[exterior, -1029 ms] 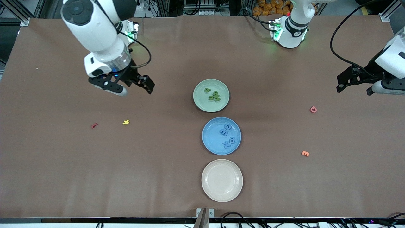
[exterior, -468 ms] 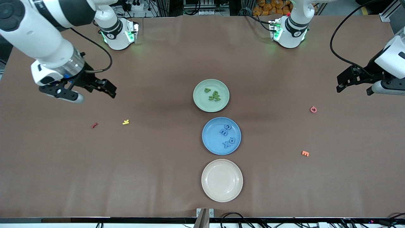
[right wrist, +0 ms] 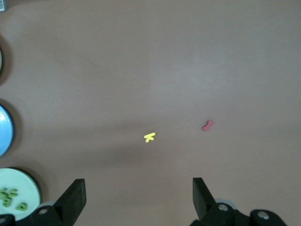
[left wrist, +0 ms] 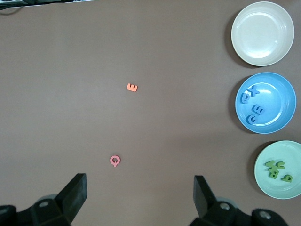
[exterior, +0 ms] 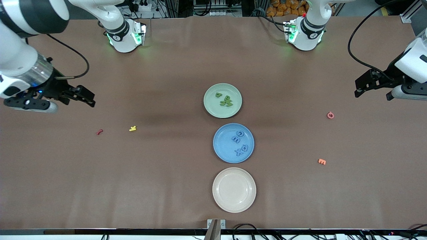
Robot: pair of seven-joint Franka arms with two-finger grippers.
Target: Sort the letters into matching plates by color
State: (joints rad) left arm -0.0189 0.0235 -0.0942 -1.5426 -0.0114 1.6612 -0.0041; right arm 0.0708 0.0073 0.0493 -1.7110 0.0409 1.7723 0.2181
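3 plates line the table's [exterior: 166, 186] middle: green plate [exterior: 210, 108] with 4 green letters [exterior: 226, 100], blue plate [exterior: 222, 150] with 4 blue letters [exterior: 239, 142], cream plate [exterior: 234, 190] nearest the camera-side edge.

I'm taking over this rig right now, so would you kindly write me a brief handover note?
Left gripper: open, empty, waiting over the left arm's end of the table.
Right gripper: open, empty, over the right arm's end.
Green letters: all four in the green plate.
Blue letters: all four in the blue plate.
Cream plate: holds nothing.
Done: sorting looks complete.
Left: nothing apparent; the red, yellow, pink and orange letters lie loose on the table.
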